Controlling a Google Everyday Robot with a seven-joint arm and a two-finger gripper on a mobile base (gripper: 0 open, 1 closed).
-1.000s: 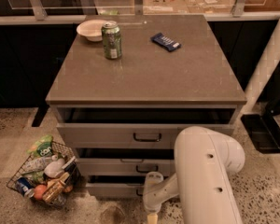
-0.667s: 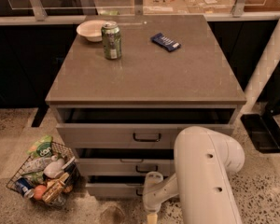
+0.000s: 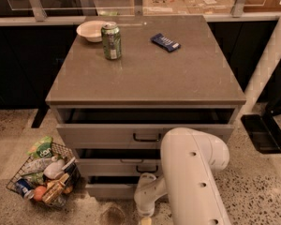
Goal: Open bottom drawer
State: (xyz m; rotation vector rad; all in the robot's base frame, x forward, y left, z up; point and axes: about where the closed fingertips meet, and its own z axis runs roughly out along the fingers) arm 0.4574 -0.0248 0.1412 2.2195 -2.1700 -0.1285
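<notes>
Your bottom drawer (image 3: pixel 107 190) sits slightly pulled out, with the gripper (image 3: pixel 145 217) at its 5 o'clock (how far open, I cannot tell).

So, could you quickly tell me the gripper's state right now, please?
Gripper: low by the floor, in front of the bottom drawer; state cannot be told.
</notes>
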